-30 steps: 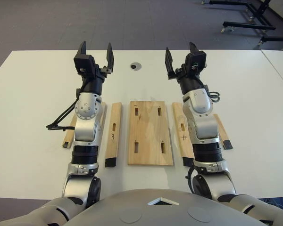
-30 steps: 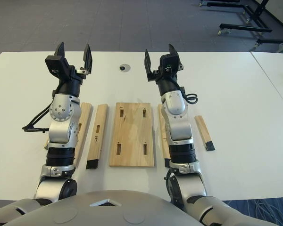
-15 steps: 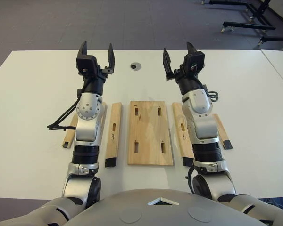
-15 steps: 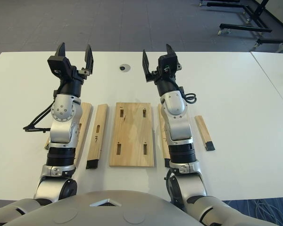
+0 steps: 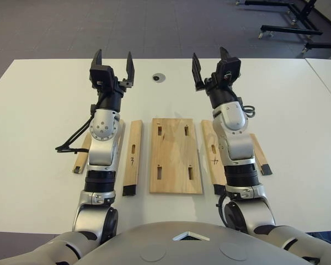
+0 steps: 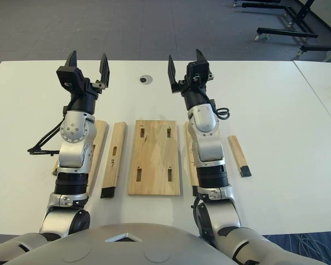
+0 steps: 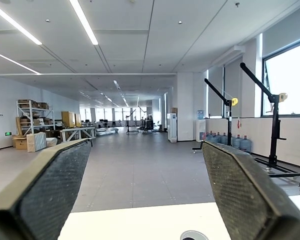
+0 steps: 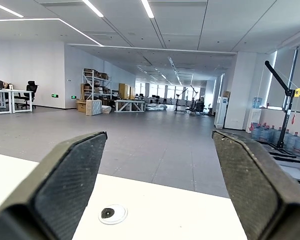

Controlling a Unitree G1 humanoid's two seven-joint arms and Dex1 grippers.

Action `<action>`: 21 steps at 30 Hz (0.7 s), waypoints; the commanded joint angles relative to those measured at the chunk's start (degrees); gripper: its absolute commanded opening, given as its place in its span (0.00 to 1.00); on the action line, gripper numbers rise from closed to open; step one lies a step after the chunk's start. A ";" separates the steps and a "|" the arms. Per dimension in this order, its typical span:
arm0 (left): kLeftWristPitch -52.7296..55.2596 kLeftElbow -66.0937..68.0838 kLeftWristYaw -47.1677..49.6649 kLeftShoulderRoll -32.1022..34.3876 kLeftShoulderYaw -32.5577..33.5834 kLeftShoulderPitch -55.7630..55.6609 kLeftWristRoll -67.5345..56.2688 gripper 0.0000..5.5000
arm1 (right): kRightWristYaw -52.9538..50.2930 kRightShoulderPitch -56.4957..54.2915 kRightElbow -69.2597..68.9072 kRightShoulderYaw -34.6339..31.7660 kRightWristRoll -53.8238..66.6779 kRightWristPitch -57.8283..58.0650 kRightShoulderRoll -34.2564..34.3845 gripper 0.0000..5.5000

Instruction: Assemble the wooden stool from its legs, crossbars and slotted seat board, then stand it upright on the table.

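The pale rectangular wooden seat board with four slots [image 5: 176, 155] lies flat mid-bench, closer to the near edge of the white bench [image 5: 38, 99], its long axis running near edge to far edge. A slotted wooden leg [image 5: 133, 154] lies parallel on its left and another slotted wooden leg [image 5: 208, 149] on its right. Both pairs of jaws hover wide open and empty toward the far edge, past the parts' far ends. Either arm must draw back toward the near edge to grasp; each is nearer the leg on its own side.

Left arm [image 5: 101, 141] and right arm [image 5: 235, 138] stretch forward in parallel, flanking centre frame. Left gripper [image 5: 113, 59] and right gripper [image 5: 209, 58] sit upper middle, jaws spread wide.
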 commanded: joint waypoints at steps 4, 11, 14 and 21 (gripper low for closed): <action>-0.07 0.73 0.26 0.07 -0.02 -0.63 0.32 0.73 | 0.16 -0.68 0.65 0.44 -0.62 -0.14 -0.32 0.71; -1.04 2.55 0.23 0.20 -0.17 -1.60 0.65 0.73 | -1.39 -1.51 -0.05 -2.67 1.53 2.17 -0.24 0.71; -1.70 2.07 0.66 -0.37 -0.33 -0.82 0.66 0.73 | -0.96 0.88 -4.15 -6.84 3.88 8.52 -3.19 0.71; -0.03 -6.44 -0.76 0.82 -0.42 5.50 -0.09 0.73 | 2.03 10.98 -16.74 -16.61 9.20 29.89 -12.86 0.71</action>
